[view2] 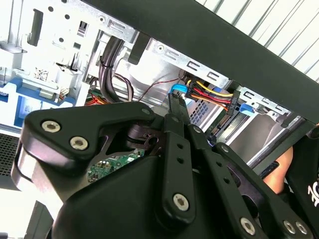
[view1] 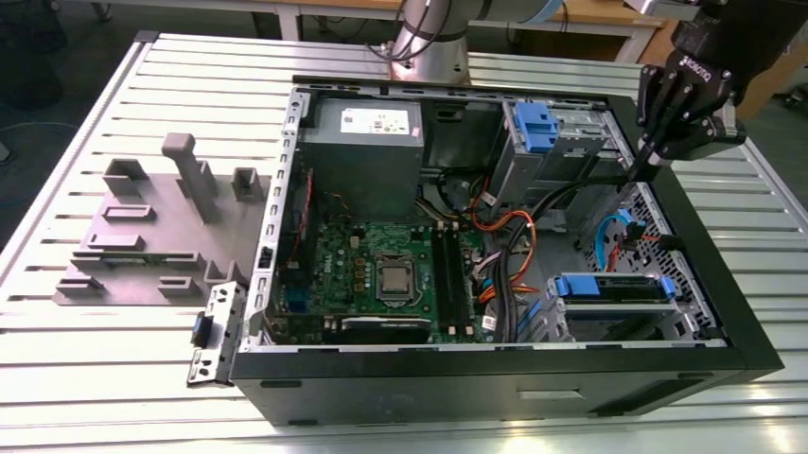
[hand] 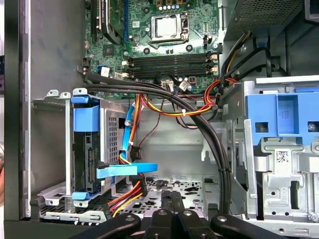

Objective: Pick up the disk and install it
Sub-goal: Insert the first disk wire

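Observation:
The disk (view1: pixel 615 288) sits on edge in the grey drive cage at the case's front right corner, its blue rails showing. In the first wrist view the disk (hand: pixel 85 149) shows its dark connector edge between blue rail ends. My gripper (view1: pixel 641 170) hangs above the case's right wall, up and back from the disk, apart from it. Its slim black fingers are shut together with nothing between them, and the gripper (hand: pixel 171 195) shows this in both wrist views (view2: pixel 175 103).
The open black computer case (view1: pixel 707 236) lies on a slatted metal table (view1: pixel 76 378). Inside are a grey power supply (view1: pixel 366 142), a green motherboard (view1: pixel 378 270), bundled cables (hand: pixel 199 114) and a blue caddy (view1: pixel 535 127). A grey fixture (view1: pixel 139 227) stands at the exterior view's left.

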### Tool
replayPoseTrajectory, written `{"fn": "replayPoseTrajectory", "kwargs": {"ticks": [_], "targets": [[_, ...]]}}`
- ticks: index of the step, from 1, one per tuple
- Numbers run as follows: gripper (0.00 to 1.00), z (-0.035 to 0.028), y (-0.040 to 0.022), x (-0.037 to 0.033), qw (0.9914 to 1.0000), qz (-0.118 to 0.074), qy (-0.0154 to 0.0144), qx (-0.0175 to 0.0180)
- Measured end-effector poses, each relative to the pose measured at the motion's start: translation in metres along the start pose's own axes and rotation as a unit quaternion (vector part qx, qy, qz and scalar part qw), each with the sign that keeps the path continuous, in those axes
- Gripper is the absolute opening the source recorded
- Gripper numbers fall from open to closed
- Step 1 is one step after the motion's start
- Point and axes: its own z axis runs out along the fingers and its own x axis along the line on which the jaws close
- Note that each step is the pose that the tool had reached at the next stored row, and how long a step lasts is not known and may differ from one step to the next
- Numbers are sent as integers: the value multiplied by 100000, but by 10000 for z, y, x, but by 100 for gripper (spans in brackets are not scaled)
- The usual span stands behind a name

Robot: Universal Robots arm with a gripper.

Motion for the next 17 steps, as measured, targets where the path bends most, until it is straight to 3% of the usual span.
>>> {"fn": "replayPoseTrajectory", "kwargs": {"ticks": [17], "targets": [[11,-7,2,-42,100000,-1,27,-1]]}}
